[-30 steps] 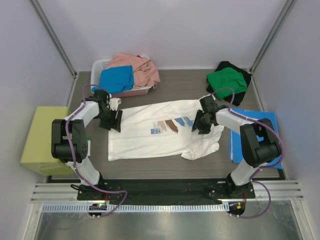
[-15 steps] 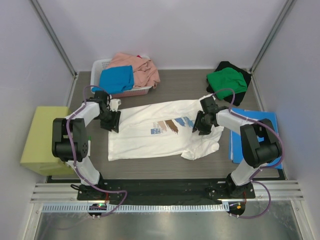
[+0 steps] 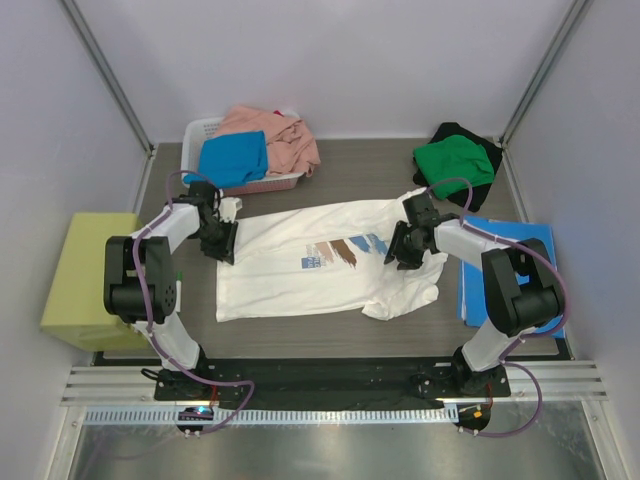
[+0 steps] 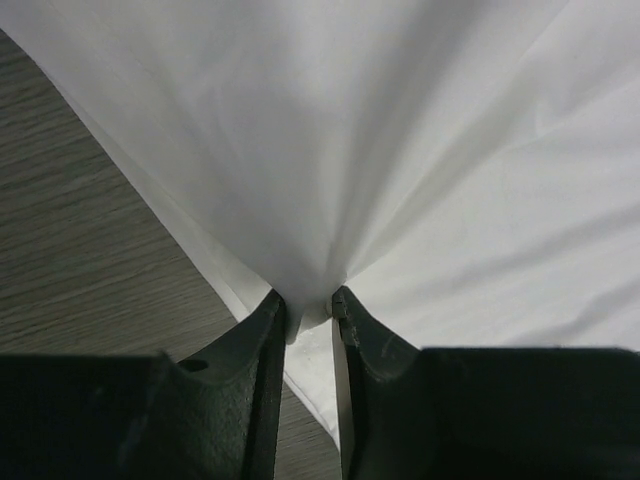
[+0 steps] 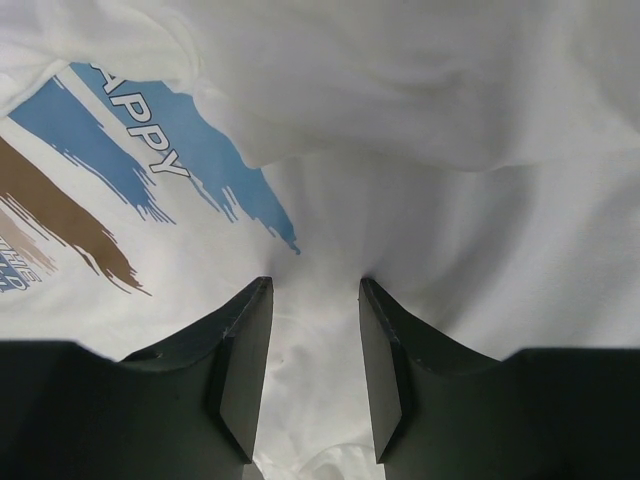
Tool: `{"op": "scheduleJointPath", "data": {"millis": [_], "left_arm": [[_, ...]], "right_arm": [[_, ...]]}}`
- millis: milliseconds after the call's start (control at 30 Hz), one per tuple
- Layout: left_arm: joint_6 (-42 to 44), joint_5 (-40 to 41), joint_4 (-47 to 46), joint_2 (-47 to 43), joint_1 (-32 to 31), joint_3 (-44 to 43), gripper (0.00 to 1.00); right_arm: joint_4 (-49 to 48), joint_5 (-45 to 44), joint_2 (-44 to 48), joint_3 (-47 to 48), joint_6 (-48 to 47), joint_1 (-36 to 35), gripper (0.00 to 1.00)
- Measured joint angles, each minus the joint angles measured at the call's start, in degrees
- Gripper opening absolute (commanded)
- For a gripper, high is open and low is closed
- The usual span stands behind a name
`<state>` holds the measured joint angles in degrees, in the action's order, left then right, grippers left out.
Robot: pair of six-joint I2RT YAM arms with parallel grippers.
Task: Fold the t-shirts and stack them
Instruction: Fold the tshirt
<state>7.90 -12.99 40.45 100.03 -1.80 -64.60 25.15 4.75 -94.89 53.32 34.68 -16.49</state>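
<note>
Our left gripper (image 4: pixel 308 300) has pinched the white t-shirt (image 3: pixel 300 280) at its edge; our right gripper (image 5: pixel 312 290) rests open-jawed on it; folding barely begun.

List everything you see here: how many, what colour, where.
white t-shirt: 1, white with blue-and-brown print, spread mid-table
basket: 1, white, back left
blue t-shirt: 1, bright blue, in the basket
pink t-shirt: 1, salmon, in the basket
black t-shirt: 1, black, back right
green t-shirt: 1, green, on the black t-shirt
folder: 1, blue, right side of table
block: 1, yellow-green, left of the table
table: 1, grey-brown, centre
left pincer: 1, black, shut on white t-shirt
right pincer: 1, black, jaws apart on white t-shirt
</note>
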Motion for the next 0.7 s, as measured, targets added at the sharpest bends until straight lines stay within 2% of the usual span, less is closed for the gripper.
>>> {"op": "scheduleJointPath", "data": {"millis": [167, 300, 700], "left_arm": [[0.1, 0.2, 0.0, 0.0, 0.0, 0.0, 0.20], [0.5, 1.0, -0.1, 0.0, 0.0, 0.0, 0.00], [3.5, 4.3, -0.3, -0.1, 0.0, 0.4, 0.00]], "right_arm": [[0.0, 0.1, 0.0, 0.0, 0.1, 0.1, 0.46], [0.0, 0.2, 0.0, 0.0, 0.1, 0.2, 0.46], [-0.2, 0.7, 0.0, -0.2, 0.1, 0.9, 0.46]]}}
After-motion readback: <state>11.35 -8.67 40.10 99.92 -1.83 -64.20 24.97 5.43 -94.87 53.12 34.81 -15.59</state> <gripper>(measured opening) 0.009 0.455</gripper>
